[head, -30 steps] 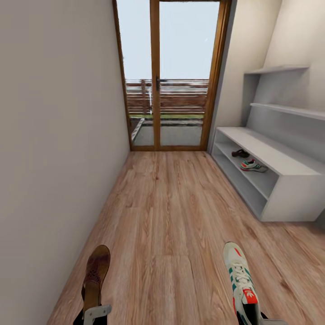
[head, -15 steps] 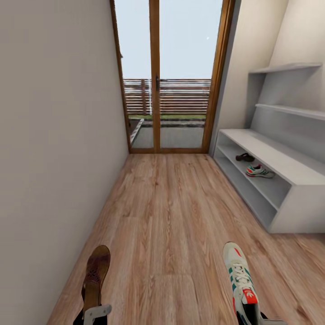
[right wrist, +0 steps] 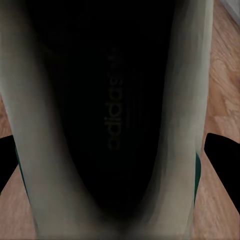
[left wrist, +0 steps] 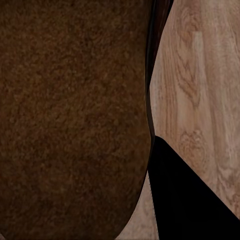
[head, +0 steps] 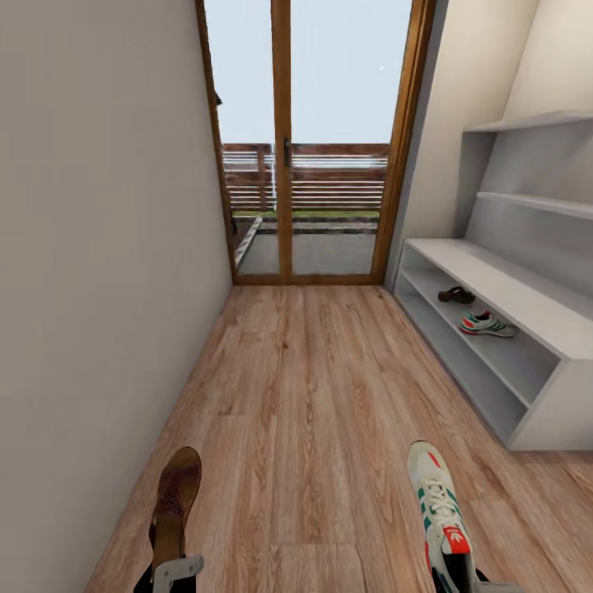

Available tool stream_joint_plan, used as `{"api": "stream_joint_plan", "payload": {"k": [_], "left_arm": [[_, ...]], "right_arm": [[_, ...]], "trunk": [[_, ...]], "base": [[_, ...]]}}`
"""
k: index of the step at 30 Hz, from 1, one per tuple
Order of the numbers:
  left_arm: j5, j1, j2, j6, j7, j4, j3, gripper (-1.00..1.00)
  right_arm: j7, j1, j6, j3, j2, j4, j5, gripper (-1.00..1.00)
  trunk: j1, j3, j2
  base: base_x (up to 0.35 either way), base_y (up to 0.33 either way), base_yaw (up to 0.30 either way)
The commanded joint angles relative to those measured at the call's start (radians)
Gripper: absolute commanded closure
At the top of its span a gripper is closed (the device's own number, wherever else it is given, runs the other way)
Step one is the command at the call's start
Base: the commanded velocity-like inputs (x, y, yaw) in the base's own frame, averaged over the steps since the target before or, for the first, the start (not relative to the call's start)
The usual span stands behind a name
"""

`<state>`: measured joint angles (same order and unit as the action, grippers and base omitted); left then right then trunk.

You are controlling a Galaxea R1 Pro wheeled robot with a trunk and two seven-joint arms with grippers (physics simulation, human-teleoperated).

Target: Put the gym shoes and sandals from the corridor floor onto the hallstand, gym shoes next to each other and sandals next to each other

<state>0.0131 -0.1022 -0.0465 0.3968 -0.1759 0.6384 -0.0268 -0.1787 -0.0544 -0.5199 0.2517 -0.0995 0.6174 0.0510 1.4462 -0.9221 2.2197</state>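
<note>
Left gripper (head: pixel 175 571): closed on a brown sandal (head: pixel 174 502) by its heel end, toe pointing ahead toward the rack's far side of the corridor; in the left wrist view the insole (left wrist: pixel 70 120) sits right against the camera.
Right gripper (head: pixel 461 581): closed on a gym shoe (head: pixel 439 511) at the heel, toe forward; the right wrist view looks straight into the shoe's dark opening (right wrist: pixel 110 115), so the finger gap itself cannot be seen.
Rack (head: pixel 527 317): ahead on the right, against the wall, well apart from both carried shoes.
On the rack: the other sandal (head: pixel 455 294) and the other gym shoe (head: pixel 487 324) lie on the middle shelf, near each other, sandal toward the door end.
Floor (head: pixel 305 395): bare planks between the robot and the rack.
Door (head: pixel 313 140): glazed, at the corridor's end beyond the rack.
Step in hand: carrying the last pair member of each kind to the rack; about half done, I judge.
Doing it well: draw up square to the rack's open front, keep both shoes level, and set the sandal beside the shelved sandal and the gym shoe beside the shelved gym shoe, fully on the shelf before letting go.
</note>
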Motion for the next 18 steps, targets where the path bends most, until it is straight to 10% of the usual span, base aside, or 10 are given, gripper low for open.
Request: {"api": "stream_joint_plan", "payload": {"k": [1,18], "left_arm": [[0.005,-0.001,-0.001,0.002,-0.002,0.000,-0.002,1.00],[0.005,-0.001,0.000,0.002,-0.002,0.000,-0.002,1.00]], "right_arm": [[-0.006,-0.001,-0.003,0.006,0.000,0.000,0.004,1.00],[-0.005,-0.001,-0.003,0.006,0.004,-0.001,0.005,1.00]], "trunk": [[0.000,-0.001,0.000],[0.000,-0.001,0.000]], "base": [[0.340,0.000,0.000],[0.340,0.000,0.000]]}}
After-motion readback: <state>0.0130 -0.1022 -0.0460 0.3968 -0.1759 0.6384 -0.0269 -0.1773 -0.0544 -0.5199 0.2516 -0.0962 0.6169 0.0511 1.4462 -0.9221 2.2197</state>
